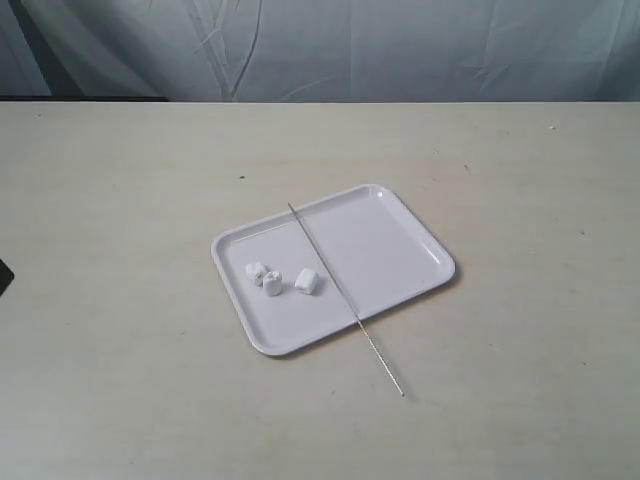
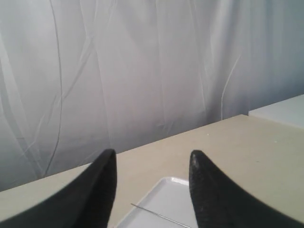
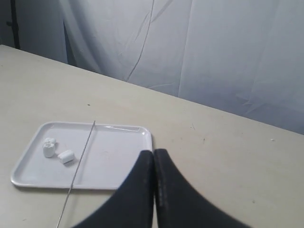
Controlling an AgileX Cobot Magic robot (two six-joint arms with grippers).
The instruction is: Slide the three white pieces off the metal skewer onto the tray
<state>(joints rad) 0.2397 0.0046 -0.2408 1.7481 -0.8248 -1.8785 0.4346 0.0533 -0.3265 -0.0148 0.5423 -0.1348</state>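
The white tray [image 1: 400, 250] lies at the table's middle. Three white pieces [image 1: 272, 279] rest loose on its left half, two touching and one [image 1: 307, 282] just to their right. The bare metal skewer [image 1: 330, 277] lies diagonally across the tray, its near end [image 1: 390, 375] out on the table. The right wrist view shows the tray [image 3: 118, 161], pieces [image 3: 49, 147] and skewer [image 3: 80, 159]. My right gripper [image 3: 154, 152] is shut and empty, above the table beside the tray. My left gripper [image 2: 152, 156] is open and empty, with the tray corner [image 2: 166, 194] and skewer tip [image 2: 152, 213] below it. Only the tip of my left gripper shows in the exterior view.
A beige table [image 1: 120, 200] spreads around the tray. A crumpled white cloth backdrop [image 1: 400, 45] hangs behind its far edge. The dark tip of my left gripper sits at the left border of the exterior view.
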